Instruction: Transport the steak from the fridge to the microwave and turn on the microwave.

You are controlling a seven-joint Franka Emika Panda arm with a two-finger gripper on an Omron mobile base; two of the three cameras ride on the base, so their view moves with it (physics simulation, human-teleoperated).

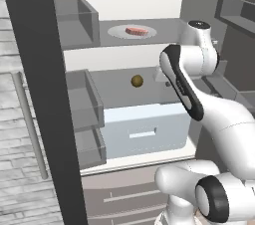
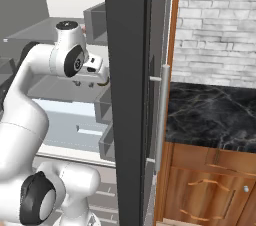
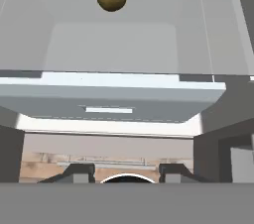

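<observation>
Pincer state first: in the left base view the gripper (image 1: 167,80) sits at the end of the white arm, over the right of the fridge's (image 1: 149,0) lower shelf, and its jaws are too hidden to read. On the upper shelf, well above and left of it, the steak (image 1: 136,31) lies on a white plate (image 1: 117,32). A small brown potato (image 1: 137,80) rests on the lower shelf, near the hand, above the pale drawer (image 1: 144,129).

From the right base view, the hand is partly behind the dark fridge door (image 2: 127,95); open or closed cannot be told.

Along the hand view, two dark fingertips (image 3: 82,172) stand apart with nothing between them; the brown potato lies ahead beyond the drawer.
</observation>
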